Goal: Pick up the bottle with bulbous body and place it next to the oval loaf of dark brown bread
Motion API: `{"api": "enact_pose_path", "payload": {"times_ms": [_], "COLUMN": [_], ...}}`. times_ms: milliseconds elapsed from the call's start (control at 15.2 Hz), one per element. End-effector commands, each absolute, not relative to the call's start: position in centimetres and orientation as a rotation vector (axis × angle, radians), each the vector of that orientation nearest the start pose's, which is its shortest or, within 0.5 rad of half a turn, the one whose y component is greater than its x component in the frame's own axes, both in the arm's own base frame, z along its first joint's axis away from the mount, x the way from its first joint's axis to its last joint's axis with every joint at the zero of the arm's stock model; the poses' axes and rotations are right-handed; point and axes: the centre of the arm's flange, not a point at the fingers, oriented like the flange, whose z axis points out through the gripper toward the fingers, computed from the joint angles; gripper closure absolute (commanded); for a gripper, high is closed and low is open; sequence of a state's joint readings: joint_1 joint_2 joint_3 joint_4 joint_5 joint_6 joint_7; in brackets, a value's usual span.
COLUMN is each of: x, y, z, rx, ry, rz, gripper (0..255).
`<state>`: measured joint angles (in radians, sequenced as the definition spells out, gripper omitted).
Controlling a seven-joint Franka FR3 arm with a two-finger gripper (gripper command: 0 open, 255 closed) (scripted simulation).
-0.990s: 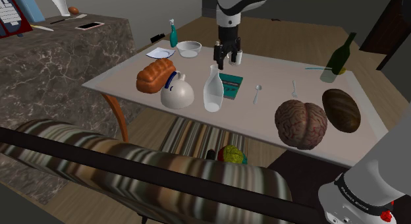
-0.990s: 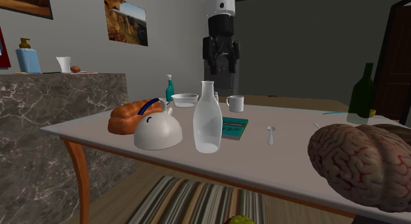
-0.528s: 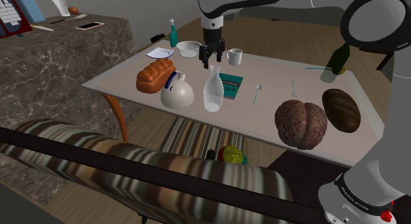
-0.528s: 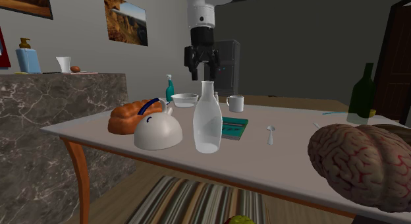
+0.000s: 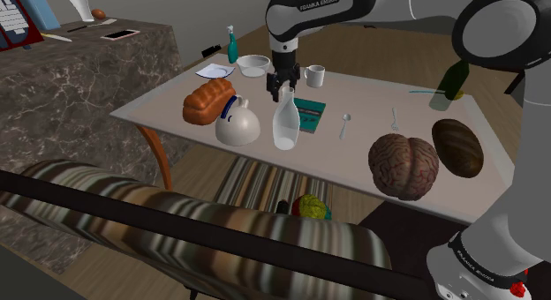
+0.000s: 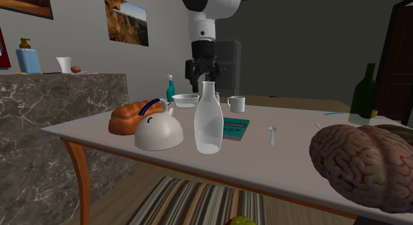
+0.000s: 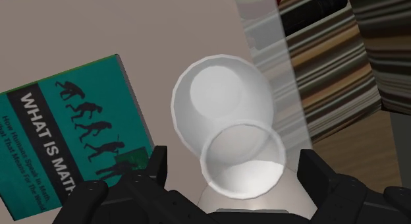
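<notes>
A clear, pale bottle [image 5: 284, 123] with a wide rounded body and narrow neck stands upright near the table's front middle, also seen as the bottle [image 6: 208, 128]. My gripper [image 5: 283, 85] hangs straight over its neck, open, fingers pointing down. In the wrist view the bottle [image 7: 220, 97] is seen from above, and its round mouth lies between the spread fingers of the gripper [image 7: 240, 190] without touching them. The oval dark brown loaf [image 5: 457, 148] lies far off at the shoulder view's right end of the table. Nothing is held.
Close to the bottle are a white teapot [image 5: 237, 123], an orange-brown loaf [image 5: 207, 102] and a teal book [image 5: 309, 115]. A bowl [image 5: 253, 65] and mug [image 5: 314, 75] stand behind. A brain-like lump [image 5: 403, 166], spoon [image 5: 345, 123], fork [image 5: 395, 120] and green wine bottle [image 5: 456, 76] lie toward the dark loaf.
The gripper has swung from over the mug toward the shoulder view's left and come down over the pale bottle's neck. Its fingers stayed open.
</notes>
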<state>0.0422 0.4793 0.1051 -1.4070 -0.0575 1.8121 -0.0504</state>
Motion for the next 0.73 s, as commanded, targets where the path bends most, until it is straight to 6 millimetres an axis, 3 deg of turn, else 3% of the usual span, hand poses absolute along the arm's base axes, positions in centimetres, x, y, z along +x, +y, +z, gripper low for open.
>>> {"api": "enact_pose_path", "payload": {"times_ms": [0,330,396,660], "x": [68.44,68.43,68.43,68.43], "y": [8.45,8.44,8.44,8.44], "z": [42.12,42.13,42.13,42.12], "rx": [-3.133,-3.133,-3.133,-3.133], "ry": [-0.32,-0.32,-0.32,-0.32], "rz": [0.111,0.111,0.111,0.111], "gripper": [0,0,255,255]}}
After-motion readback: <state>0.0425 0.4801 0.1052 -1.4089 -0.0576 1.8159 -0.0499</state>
